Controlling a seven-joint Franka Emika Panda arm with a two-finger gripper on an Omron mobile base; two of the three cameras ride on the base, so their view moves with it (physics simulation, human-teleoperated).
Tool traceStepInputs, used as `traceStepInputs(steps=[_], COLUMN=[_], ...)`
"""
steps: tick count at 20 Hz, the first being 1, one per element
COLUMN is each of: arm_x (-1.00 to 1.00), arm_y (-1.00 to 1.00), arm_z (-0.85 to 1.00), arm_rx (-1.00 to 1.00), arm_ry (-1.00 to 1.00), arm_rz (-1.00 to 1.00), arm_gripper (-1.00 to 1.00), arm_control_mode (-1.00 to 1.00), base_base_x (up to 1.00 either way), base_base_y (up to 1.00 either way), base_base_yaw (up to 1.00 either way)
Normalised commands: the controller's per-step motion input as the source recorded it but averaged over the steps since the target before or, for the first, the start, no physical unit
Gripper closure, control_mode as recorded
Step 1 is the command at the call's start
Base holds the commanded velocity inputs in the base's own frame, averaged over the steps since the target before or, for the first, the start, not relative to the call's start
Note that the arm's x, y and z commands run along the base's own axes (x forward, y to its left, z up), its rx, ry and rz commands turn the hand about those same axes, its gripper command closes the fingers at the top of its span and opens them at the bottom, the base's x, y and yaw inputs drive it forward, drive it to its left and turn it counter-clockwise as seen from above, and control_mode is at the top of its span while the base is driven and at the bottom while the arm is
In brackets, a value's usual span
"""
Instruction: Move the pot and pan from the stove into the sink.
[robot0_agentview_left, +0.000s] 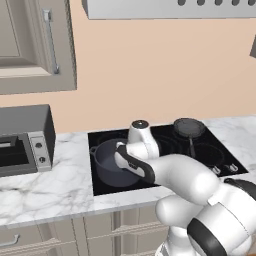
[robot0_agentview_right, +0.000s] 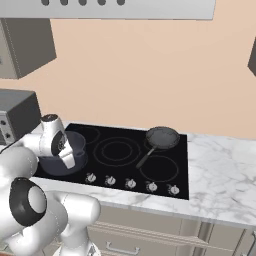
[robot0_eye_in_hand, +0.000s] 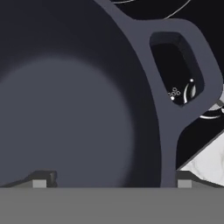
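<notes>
Black stove (robot0_agentview_right: 120, 150) in white marble counter (robot0_agentview_right: 220, 175).

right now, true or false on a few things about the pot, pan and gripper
1. The pot sits on the stove. True.
2. The pan is inside the pot. False: it sits apart, on a back burner.
3. The gripper is shut on the pot's handle. False: its jaws are open, straddling the rim beside the handle.
4. The pot has no lid. True.
5. The pot is full of water. False: it looks empty.
</notes>
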Motion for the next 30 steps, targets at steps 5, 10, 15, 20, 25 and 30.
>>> traceStepInputs(steps=[5, 10, 15, 20, 25, 30], arm_x=[0.01, 0.00, -0.05, -0.27, -0.48, -0.59], arm_y=[0.00, 0.00, 0.00, -0.12, -0.26, -0.30], arm_z=[-0.07, 0.07, 0.43, 0.55, 0.56, 0.60], arm_rx=[0.00, 0.00, 0.00, 0.01, 0.04, 0.05], arm_ry=[0.00, 0.00, 0.04, 0.03, 0.00, -0.01], arm_rz=[0.00, 0.00, 0.00, 0.00, 0.00, 0.00], arm_gripper=[1.00, 1.00, 1.00, 1.00, 1.00, 1.00], arm_control_mode=[-1.00, -1.00, -1.00, -1.00, -1.00, -1.00], base_base_x=[0.00, 0.00, 0.00, 0.00, 0.00, 0.00], base_base_y=[0.00, 0.00, 0.00, 0.00, 0.00, 0.00], base_base_yaw=[0.00, 0.00, 0.00, 0.00, 0.00, 0.00])
